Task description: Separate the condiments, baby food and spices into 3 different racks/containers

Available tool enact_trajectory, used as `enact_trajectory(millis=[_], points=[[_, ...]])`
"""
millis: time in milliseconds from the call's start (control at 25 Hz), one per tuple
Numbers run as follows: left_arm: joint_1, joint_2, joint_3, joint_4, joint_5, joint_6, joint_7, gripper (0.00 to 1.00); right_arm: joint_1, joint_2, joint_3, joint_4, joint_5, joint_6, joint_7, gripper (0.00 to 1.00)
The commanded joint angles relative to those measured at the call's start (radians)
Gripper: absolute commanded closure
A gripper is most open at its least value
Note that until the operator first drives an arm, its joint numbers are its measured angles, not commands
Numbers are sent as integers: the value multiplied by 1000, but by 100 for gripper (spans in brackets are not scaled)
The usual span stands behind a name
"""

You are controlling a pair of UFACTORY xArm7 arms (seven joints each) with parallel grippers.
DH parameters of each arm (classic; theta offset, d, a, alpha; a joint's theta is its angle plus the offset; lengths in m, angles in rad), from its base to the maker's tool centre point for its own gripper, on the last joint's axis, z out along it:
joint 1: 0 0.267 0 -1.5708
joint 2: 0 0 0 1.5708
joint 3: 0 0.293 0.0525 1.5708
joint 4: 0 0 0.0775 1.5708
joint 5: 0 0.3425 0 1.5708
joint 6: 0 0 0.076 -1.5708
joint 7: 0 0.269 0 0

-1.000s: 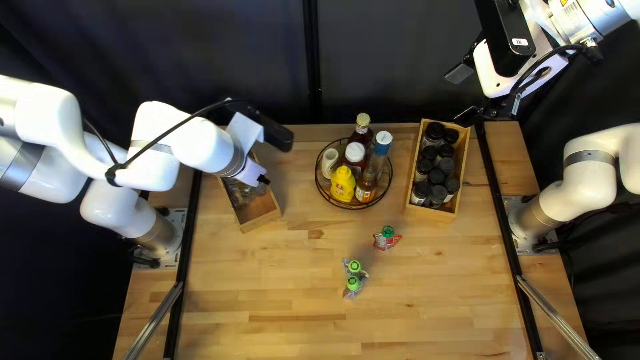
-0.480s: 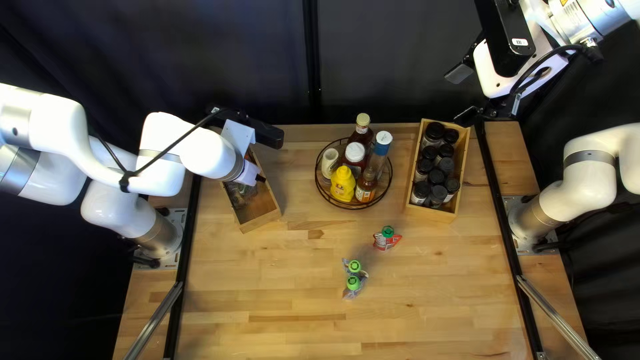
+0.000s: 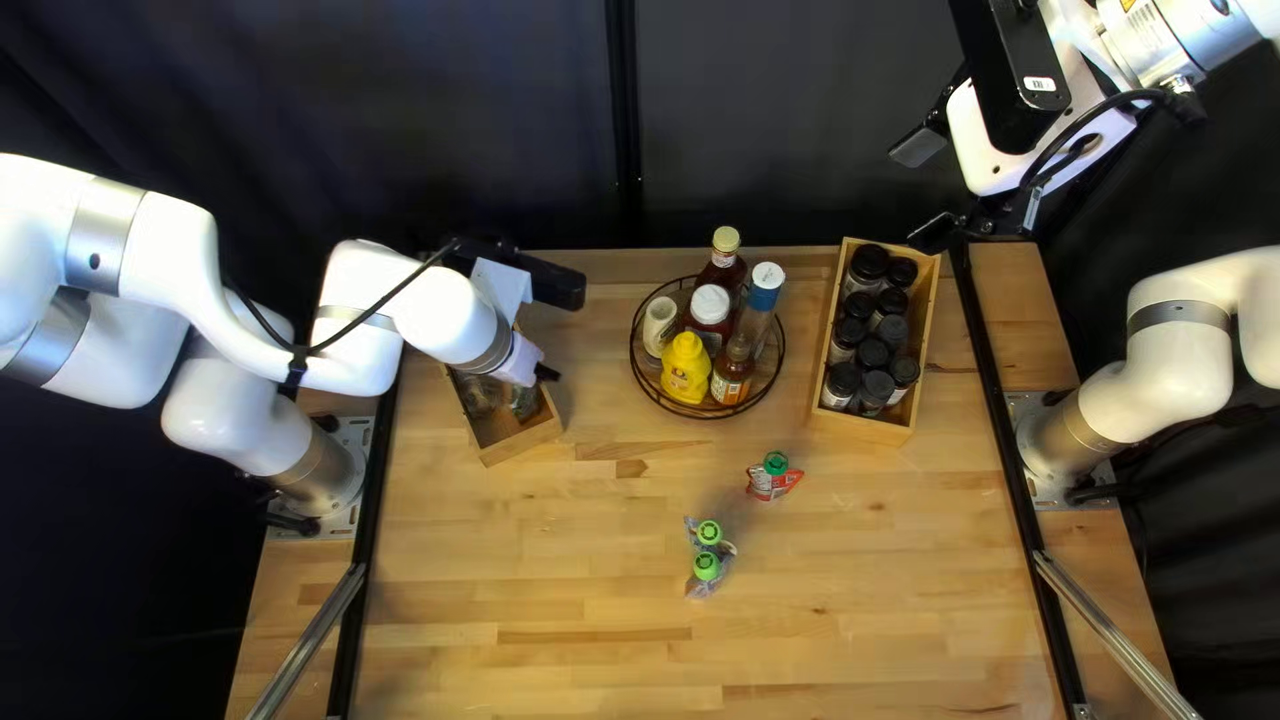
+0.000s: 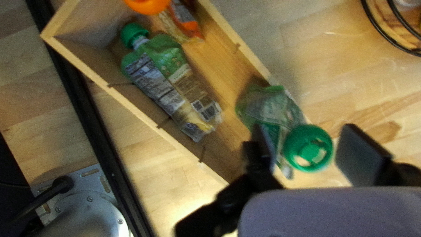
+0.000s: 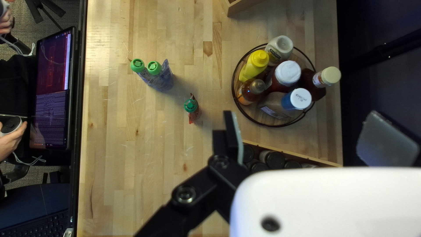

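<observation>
Straddling pouch [image 4: 269, 107], left claw [image 3: 544, 372] open

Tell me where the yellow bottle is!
In the top left view, the yellow bottle stands inside the round wire rack, toward its near side, left of the amber bottle.

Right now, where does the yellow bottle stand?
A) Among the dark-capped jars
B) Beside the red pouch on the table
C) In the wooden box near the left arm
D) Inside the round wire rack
D: the yellow bottle stands within the wire rim of the round rack, beside the white-capped jar.
</observation>
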Motion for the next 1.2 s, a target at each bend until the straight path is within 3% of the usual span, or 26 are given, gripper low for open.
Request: enact_trajectory(millis=[40,320,520,720,840,1200], points=[[-102,114,-11,156,-87,18,143,0,0,0,0,0,0,0,0,0],[-195,324,6,364,-231,-45,492,0,0,0,0,0,0,0,0,0],[-193,466,20,463,-313,-157,816,0,0,0,0,0,0,0,0,0],[-172,607,13,557,-302,-275,983,0,0,0,0,0,0,0,0,0],[-152,665,12,586,-309,-358,1075,0,0,0,0,0,0,0,0,0],[-102,747,10,544,-333,-636,1193,0,0,0,0,0,0,0,0,0]])
